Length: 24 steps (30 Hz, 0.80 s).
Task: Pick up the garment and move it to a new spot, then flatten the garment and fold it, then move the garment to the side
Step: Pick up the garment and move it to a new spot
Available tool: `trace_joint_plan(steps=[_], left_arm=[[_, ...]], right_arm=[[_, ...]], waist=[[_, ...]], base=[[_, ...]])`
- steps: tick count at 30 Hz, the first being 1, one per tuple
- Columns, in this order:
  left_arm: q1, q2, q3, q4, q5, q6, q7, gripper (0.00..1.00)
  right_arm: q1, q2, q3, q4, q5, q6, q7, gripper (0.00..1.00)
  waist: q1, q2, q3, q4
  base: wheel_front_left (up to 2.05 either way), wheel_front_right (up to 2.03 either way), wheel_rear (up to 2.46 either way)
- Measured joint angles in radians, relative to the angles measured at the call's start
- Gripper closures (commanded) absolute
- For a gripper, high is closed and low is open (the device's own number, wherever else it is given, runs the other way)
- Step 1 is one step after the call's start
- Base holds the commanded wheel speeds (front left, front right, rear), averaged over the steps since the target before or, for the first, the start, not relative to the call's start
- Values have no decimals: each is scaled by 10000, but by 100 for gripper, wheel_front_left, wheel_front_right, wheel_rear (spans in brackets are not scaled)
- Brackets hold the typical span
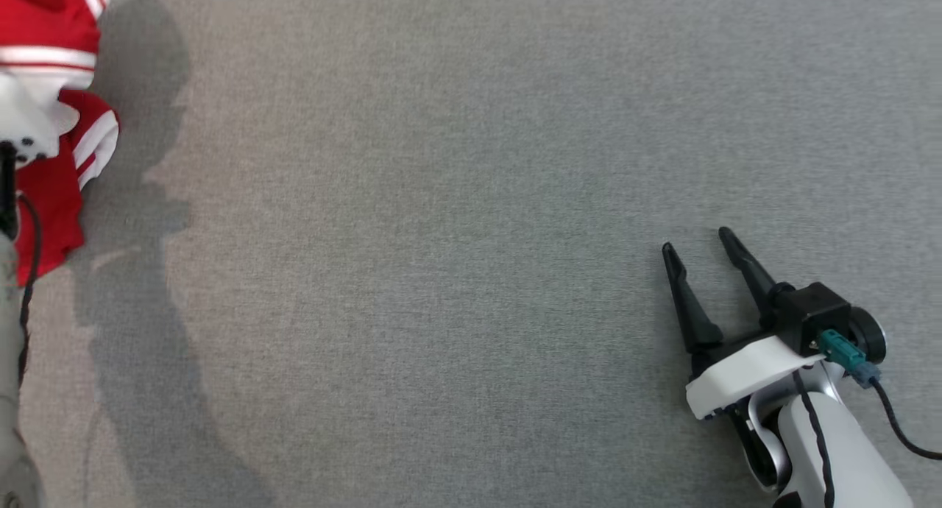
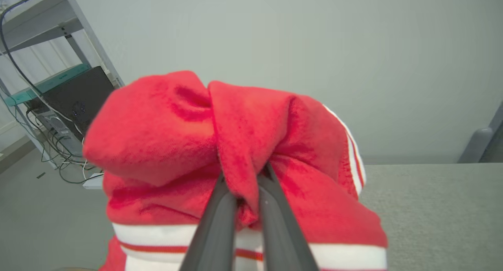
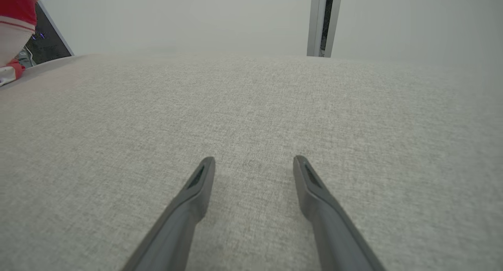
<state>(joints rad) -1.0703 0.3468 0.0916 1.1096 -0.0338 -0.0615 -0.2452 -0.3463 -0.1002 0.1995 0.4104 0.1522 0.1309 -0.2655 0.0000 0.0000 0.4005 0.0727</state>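
Nearest to me, the right end effector (image 1: 696, 241) is hovering low over the grey worktop (image 1: 441, 235), its two dark fingers spread wide and gripping nothing. The cloth-covered worktop is stretching away bare ahead of it.

Further off, at the left edge of the worktop, the left end effector (image 2: 243, 176) is pinching a fold of the red garment (image 2: 165, 137) between fingers drawn almost together. The garment, with white stripes along its hem, is bunching around the fingers and looks to be hanging clear of the surface, throwing a shadow beside it.

I am judging this as the first step: the garment is picked up and being carried to a new spot. The next move is calling for a swing inward over the open middle and a gentle lay-down, so the free arm can help with spreading.

Beyond, against the wall, a shelf rack (image 2: 47, 27) is carrying a dark box (image 2: 74, 98), with cables (image 2: 59, 161) trailing below.
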Motion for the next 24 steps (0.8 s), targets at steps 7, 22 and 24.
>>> trace_joint_plan(steps=[7, 22, 24], left_arm=[[-284, -1072, -625, -633, 52, -330, -121, 100], [1792, -2938, -3461, -2084, -1582, -652, -180, 100], [2393, -2957, -4667, -2499, -2395, -656, -180, 100]], right_arm=[[326, 263, -171, 222, 180, 0, 12, 0], [688, 491, 40, 389, 339, 0, 12, 0], [698, 504, 33, 431, 376, 0, 12, 0]], waist=[[0, 0, -599, -542], [0, 0, -1301, -1665], [0, 0, -1402, -1809]], base=[[0, 0, 0], [0, 0, 0], [0, 0, 0]])
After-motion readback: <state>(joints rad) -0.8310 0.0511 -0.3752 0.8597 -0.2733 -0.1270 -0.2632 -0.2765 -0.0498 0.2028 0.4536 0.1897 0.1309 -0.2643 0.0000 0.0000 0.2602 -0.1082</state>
